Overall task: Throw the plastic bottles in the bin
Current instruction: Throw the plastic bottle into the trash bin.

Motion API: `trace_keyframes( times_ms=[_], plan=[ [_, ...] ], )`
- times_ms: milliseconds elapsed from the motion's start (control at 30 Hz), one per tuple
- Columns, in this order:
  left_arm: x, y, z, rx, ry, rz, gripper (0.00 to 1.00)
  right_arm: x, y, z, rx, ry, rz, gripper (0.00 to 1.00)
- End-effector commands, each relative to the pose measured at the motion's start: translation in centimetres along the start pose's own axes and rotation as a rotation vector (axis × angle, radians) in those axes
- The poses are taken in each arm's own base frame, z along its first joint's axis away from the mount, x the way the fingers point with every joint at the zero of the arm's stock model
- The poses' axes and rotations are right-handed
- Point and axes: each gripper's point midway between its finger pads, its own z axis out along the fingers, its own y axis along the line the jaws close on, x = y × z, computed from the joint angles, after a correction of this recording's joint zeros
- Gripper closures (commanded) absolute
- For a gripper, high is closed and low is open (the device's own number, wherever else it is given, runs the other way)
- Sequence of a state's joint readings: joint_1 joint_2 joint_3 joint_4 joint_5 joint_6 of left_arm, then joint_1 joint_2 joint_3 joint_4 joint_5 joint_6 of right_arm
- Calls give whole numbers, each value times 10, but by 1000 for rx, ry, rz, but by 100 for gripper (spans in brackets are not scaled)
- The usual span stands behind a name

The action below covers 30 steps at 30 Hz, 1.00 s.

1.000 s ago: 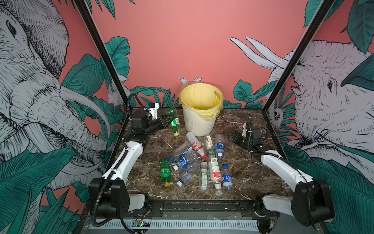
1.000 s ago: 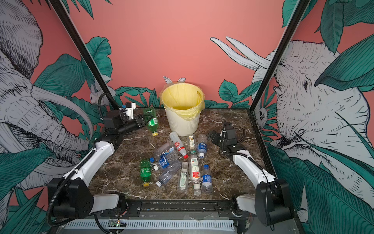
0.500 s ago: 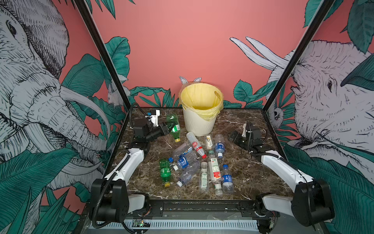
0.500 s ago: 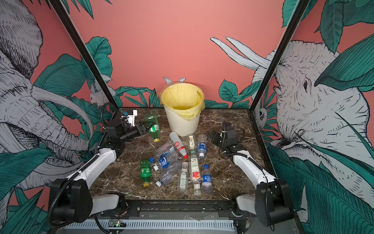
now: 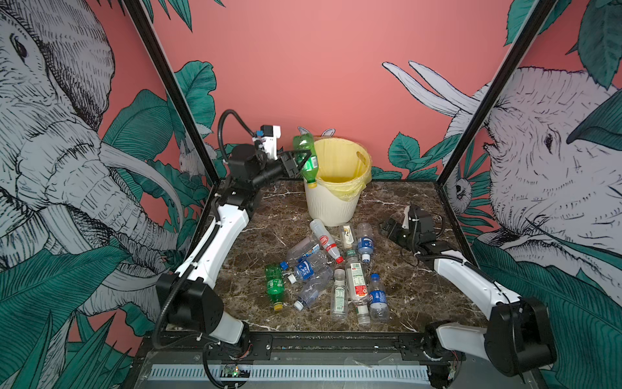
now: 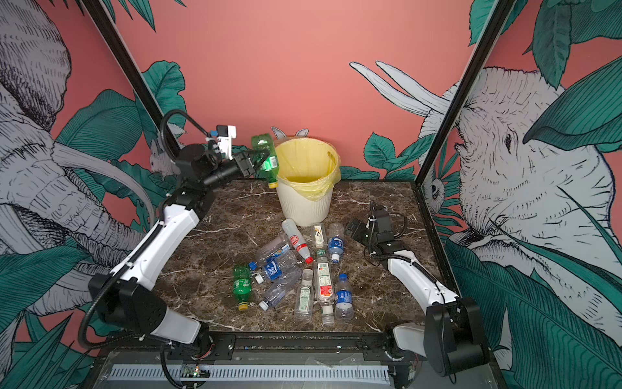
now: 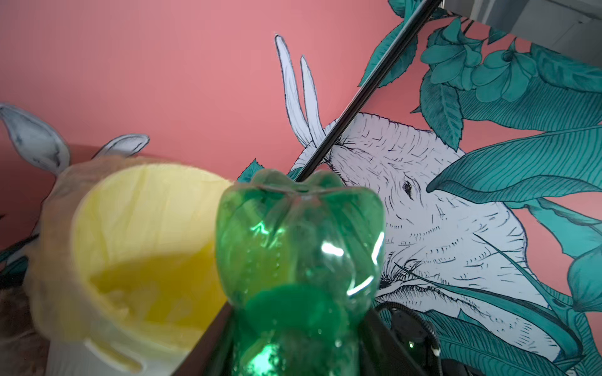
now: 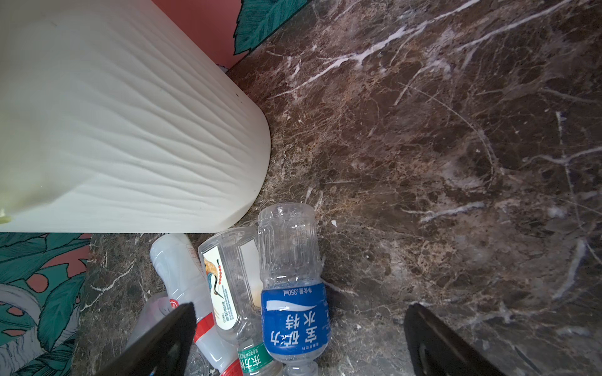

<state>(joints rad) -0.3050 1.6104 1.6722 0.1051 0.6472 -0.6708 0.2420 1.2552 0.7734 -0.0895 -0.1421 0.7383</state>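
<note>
One green bottle (image 5: 305, 150) hangs cap-down between the fingers (image 7: 205, 348) of the left gripper (image 5: 303, 161), right at the edge of the bin (image 5: 331, 205) on the side nearest the left arm. In both top views its yellow cap shows against the bin's outer wall just below the rim, and its lobed base points up. The two dark fingers stand on either side of the bottle's waist, and they grip it. In the left wrist view this bottle is glossy, translucent green with a petal-shaped bottom, and the bin's mouth lies just beside it, lined with a thin, crinkled yellow bag (image 7: 107, 228).

The bin is round and cream-white, with a wall ribbed in shallow waves. It stands at the back of a dark brown marble table (image 5: 420, 286) veined with white.

The other plastic bottles (image 5: 336, 269) lie in a loose heap at the table's middle, in front of the bin. Most are clear, thin-walled and ridged, with blue, red or white-green labels. A second green bottle (image 5: 275, 286) with a yellow cap lies at the heap's left edge.

The right gripper (image 5: 387, 230) sits low over the table just right of the heap, its jaws spread wide and holding nothing. In its wrist view a blue-labelled bottle (image 8: 293, 312) lies on the marble near the bin's foot
</note>
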Motion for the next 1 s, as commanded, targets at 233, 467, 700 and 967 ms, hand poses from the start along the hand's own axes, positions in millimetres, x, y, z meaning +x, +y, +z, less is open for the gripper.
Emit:
trace_keyframes(
  times_ms=[233,467,700,967],
  plan=[
    [-38,14,41,-70,41,-71,1,-13,11,-13,-18,-23,0,1],
    [-54,1,-18,-154,-5,-2,1,-18,12,-19,1,-31,-48,1],
    [-5,15,-58,-229,76,48,1,-16,4,-16,47,-19,-22,1],
    [49,43,-90,-345,157,43,1,-7,12,-6,6,47,-45,1]
  ],
)
